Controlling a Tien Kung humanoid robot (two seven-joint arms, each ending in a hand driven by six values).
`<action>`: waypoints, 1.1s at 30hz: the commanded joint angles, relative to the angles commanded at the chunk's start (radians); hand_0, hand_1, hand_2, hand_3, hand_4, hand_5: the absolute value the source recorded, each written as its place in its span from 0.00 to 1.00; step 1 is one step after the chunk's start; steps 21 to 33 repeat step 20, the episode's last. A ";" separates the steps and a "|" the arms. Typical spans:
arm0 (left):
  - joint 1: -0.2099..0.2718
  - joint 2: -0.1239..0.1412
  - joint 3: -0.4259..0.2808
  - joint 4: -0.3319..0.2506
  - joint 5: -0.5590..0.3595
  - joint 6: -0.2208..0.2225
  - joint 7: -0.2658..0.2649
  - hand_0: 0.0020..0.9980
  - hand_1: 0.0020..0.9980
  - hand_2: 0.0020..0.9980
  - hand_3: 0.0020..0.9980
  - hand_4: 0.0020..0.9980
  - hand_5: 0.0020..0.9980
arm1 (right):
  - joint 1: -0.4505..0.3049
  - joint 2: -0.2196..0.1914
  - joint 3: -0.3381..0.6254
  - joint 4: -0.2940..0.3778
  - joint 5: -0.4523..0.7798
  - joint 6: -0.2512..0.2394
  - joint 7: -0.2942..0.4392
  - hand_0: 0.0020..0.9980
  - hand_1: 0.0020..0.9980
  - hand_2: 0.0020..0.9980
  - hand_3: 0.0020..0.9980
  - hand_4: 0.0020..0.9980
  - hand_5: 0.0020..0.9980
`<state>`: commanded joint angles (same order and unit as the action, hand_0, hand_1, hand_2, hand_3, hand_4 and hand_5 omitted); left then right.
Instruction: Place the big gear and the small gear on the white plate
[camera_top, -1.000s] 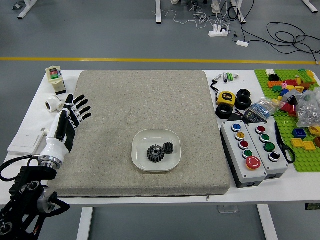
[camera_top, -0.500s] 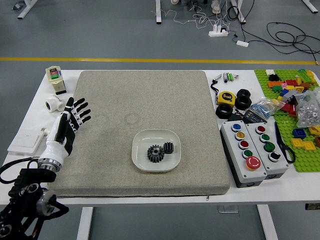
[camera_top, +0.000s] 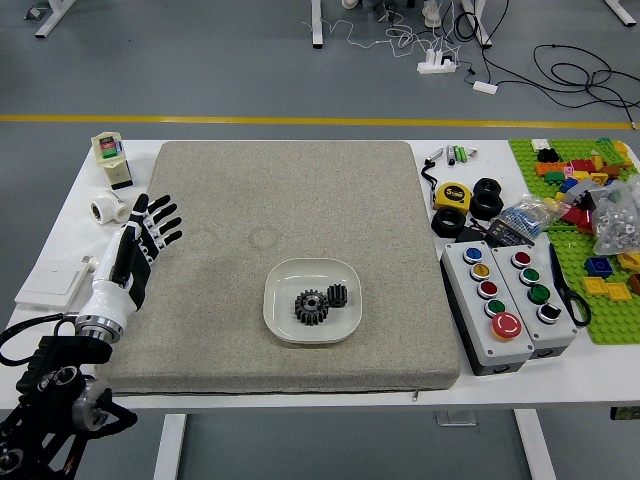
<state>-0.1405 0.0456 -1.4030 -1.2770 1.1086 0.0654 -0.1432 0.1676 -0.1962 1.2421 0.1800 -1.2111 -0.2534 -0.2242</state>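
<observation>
Since the earlier frames, only the robot's left hand (camera_top: 145, 240) and its arm had moved, and only slightly: the fingers sat a touch differently and the elbow had dropped a little lower. Plate and gears had kept their places.

The hand's placing work looked finished, since both gears already lay on the plate; the step in hand seemed to be clearing away. The next move called for no more grasping, only drawing the arm back to rest without brushing the plate.

The hand was spread and held nothing, its fingers (camera_top: 168, 225) straight and fanned apart, pointing across toward the middle of the cloth mat (camera_top: 220, 200). It stood near the mat's left edge, tilted, with the black back of the hand toward the table's left side. Whether it touched the mat could not be told. Behind it, the white wrist (camera_top: 110, 298) ran down to the black arm (camera_top: 75, 350), which came up from the lower left corner.

Outward from the hand, the white plate (camera_top: 300, 275) lay well apart on the mat. Inside its rim were the big gear (camera_top: 311, 308) and, just beside it on the right, the small gear (camera_top: 338, 295); whether they touched was hard to tell. Farther right, off the mat, sat a tape measure (camera_top: 452, 196) and two button boxes (camera_top: 490, 320).
</observation>
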 joint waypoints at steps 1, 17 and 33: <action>-0.001 0.000 -0.001 0.000 0.001 0.000 0.000 0.81 0.86 0.90 0.85 0.83 1.00 | 0.001 0.000 0.000 0.000 0.000 0.000 0.000 0.66 0.67 0.74 0.56 0.75 0.61; 0.005 0.017 -0.066 0.000 0.112 -0.027 0.001 0.82 0.87 0.92 0.85 0.84 1.00 | 0.005 -0.002 0.004 0.000 -0.005 0.001 0.000 0.66 0.67 0.74 0.56 0.75 0.61; 0.011 0.024 -0.078 -0.004 0.119 -0.031 0.003 0.82 0.87 0.92 0.85 0.84 1.00 | 0.006 -0.001 0.005 0.000 -0.006 0.001 -0.001 0.66 0.67 0.74 0.56 0.75 0.61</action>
